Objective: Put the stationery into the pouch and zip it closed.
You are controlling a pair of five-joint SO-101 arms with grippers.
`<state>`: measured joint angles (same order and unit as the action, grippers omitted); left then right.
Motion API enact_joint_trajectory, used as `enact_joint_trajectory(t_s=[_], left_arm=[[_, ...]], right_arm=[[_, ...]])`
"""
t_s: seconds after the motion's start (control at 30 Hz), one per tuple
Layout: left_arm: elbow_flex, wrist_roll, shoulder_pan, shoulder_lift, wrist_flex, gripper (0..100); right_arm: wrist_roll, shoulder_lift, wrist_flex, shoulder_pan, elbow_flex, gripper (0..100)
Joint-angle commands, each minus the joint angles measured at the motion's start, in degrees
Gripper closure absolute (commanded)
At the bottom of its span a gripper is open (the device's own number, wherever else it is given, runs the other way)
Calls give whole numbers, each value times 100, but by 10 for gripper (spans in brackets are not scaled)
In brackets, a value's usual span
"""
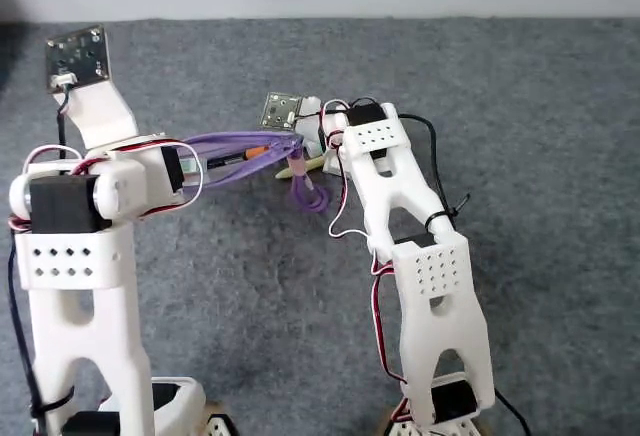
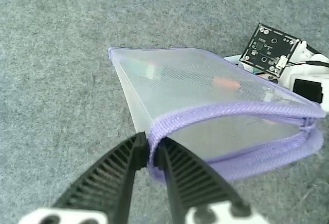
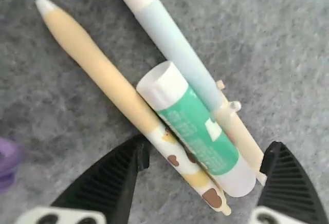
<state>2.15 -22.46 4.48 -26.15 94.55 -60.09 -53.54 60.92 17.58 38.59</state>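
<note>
Stationery [image 3: 195, 131] lies between the right end effector's [image 3: 205, 149] spread jaws; left end effector [image 2: 150, 144] clamps the pouch [image 2: 205, 95].

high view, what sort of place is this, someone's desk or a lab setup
Most likely a robot test bench: a white left arm and right arm side by side, a bare circuit-board camera on a wrist, and a grey felt-like mat over the table.

Purple-edged clear pouch [image 2: 205, 95], yellow pen [image 3: 97, 70], glue stick [image 3: 198, 131], blue pen [image 3: 175, 44] together
</note>
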Motion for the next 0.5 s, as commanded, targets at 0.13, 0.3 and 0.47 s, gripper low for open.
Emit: enact_joint_trajectory(t_s=[0.13, 0.3, 0.47], left_arm=[[4, 53, -26, -26, -141, 990], [4, 53, -26, -26, -149, 990], [4, 53, -26, -18, -149, 990]], right_arm=[[-18, -242, 251, 101, 281, 702], [-9, -48, 558, 66, 290, 904], [0, 207, 1156, 13, 290, 979]])
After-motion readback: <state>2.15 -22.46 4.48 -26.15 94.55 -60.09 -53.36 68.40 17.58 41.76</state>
